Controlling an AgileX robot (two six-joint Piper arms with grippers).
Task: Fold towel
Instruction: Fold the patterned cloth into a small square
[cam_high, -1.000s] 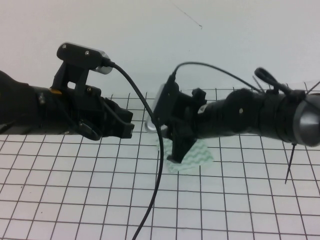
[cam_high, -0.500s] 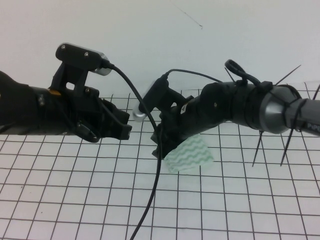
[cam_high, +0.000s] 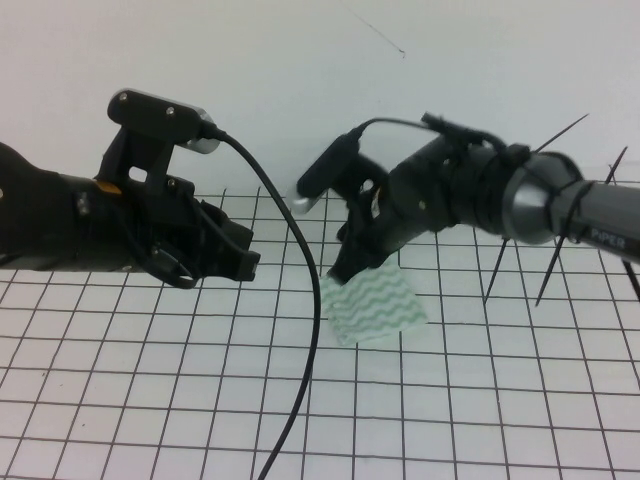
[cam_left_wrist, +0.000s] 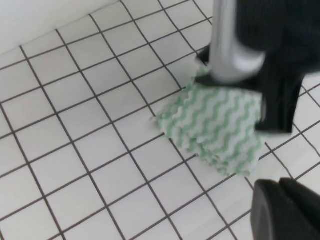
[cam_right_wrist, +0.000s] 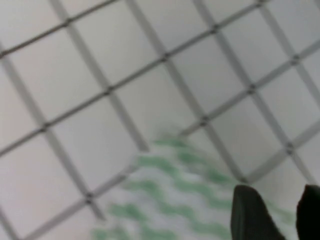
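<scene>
High view: your towel (cam_high: 378, 310) lies folded small on the worktop (cam_high: 150, 400) at frame centre; the right gripper (cam_high: 347, 266) hangs just above its upper-left edge, parted and empty, probably letting the fold settle; the left gripper (cam_high: 248, 264), left of centre, is closed on nothing, parked.

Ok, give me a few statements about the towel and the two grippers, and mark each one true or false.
1. The towel lies on the gridded table. True.
2. The towel has red stripes. False: its lines are green and wavy.
3. The right gripper is at the towel's edge, fingers apart. True.
4. The left gripper grips the towel. False: it is shut on nothing, off to the towel's left.
</scene>
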